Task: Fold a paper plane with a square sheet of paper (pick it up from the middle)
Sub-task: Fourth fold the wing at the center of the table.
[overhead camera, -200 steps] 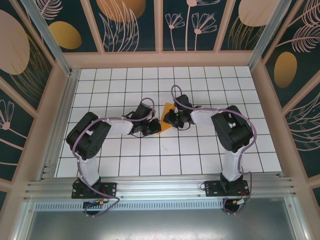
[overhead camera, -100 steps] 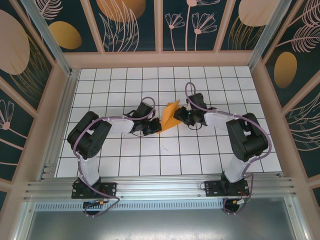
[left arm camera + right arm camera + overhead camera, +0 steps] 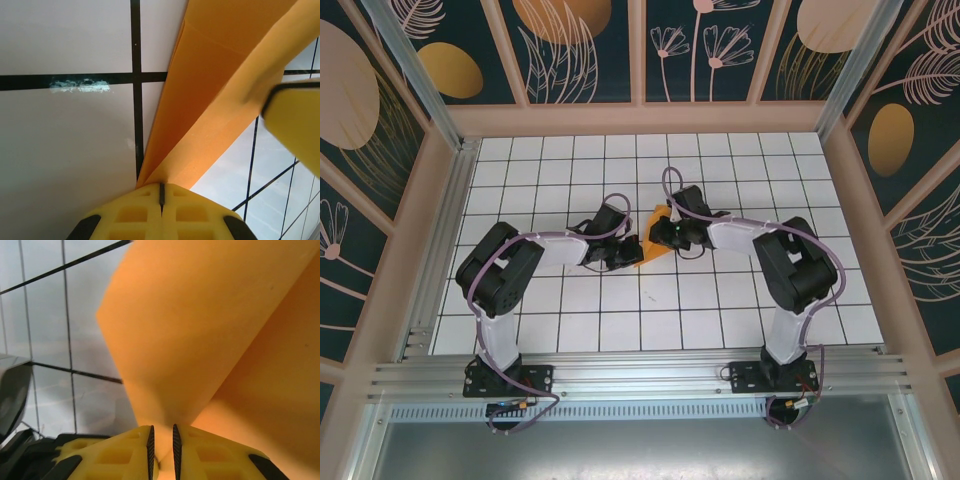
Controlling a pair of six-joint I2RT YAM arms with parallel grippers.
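Observation:
The square sheet of paper, orange and folded into layered flaps, is above the white tiles between both grippers in the top view. My left gripper is shut on its left end. In the left wrist view its jaws meet on the fold where two orange flaps fan away. My right gripper is part open at the paper's right side. In the right wrist view its jaws stand a narrow slit apart with an orange fold showing between them. A yellow finger of the right gripper shows beside the paper.
The white grid table is ringed by a wooden frame with dark patterned walls. A scuffed white mark lies on a black grid line under the left gripper. Both arm bases sit on the metal rail at the near edge.
My right gripper swung out to the right, letting the paper stand up taller, then came back left and stayed part open at it. The left gripper has kept its grip and place.

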